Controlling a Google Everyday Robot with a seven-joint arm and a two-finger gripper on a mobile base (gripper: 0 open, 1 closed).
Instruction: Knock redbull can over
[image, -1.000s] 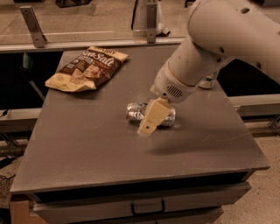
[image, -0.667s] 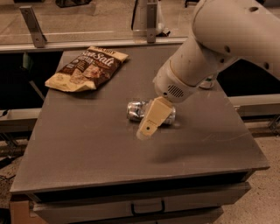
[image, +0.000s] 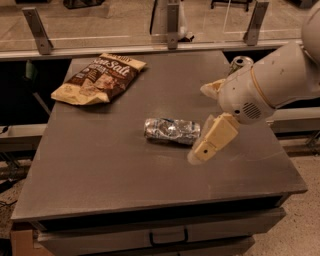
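The redbull can (image: 172, 131), silver with a blue-and-silver pattern, lies on its side in the middle of the grey table (image: 125, 170). My gripper (image: 210, 116) is just to the right of the can, low over the table. Its lower beige finger (image: 212, 138) hangs beside the can's right end, close to it, and the upper finger (image: 212, 88) peeks out behind the white wrist. The fingers stand apart with nothing between them. The white arm (image: 272, 82) comes in from the right.
A brown and tan chip bag (image: 97, 77) lies at the table's back left. A second can (image: 241, 63) stands upright at the back right, mostly hidden behind my arm. A drawer front (image: 165, 235) runs below the table's front edge.
My arm and gripper have moved to the right, off the can. The can lies on its side in the same spot as before.
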